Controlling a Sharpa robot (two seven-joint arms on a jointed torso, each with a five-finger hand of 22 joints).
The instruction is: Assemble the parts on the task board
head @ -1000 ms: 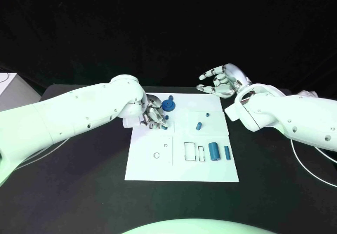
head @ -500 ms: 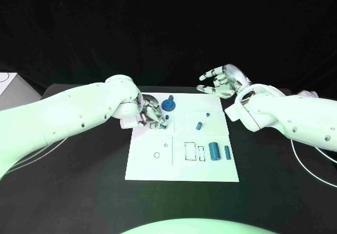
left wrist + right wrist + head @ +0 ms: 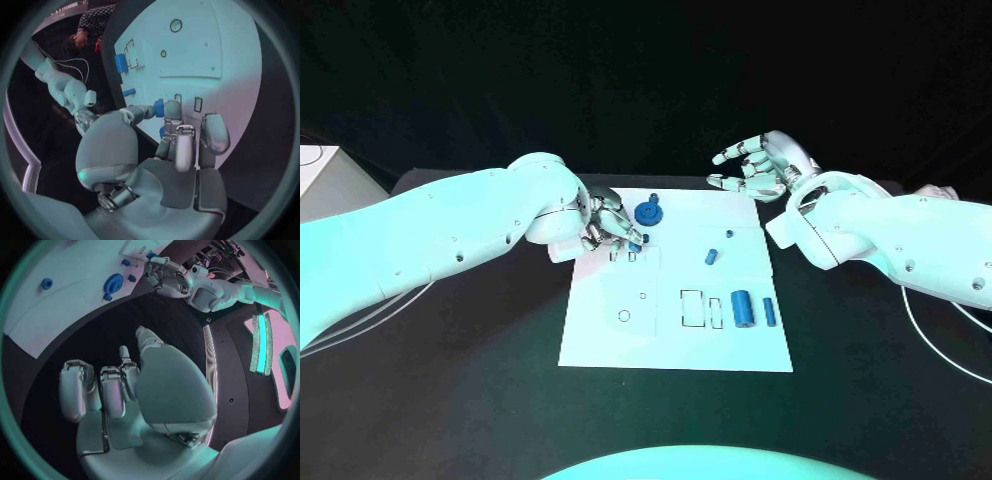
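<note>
left hand (image 3: 607, 228) sits over the task board's (image 3: 603, 345) far left part, fingers curled in and pinching a small blue peg (image 3: 159, 107) at the tips; in the left wrist view the peg lies across the fingertips w/ its long axis roughly flat to the board, not yet upright. just beside the hand, toward board centre, is the blue gear (image 3: 648, 213) on the far edge. next right, a short blue pin (image 3: 713, 256) lies mid-board, then two blue cylinders (image 3: 743, 311) near the rectangular outlines closer to the robot. right hand (image 3: 759, 168) hovers off the board's far right corner, fingers loosely curled, holding nothing. left hand is clearly nearer the slots; the peg prob needs tipping upright before seating.
</note>
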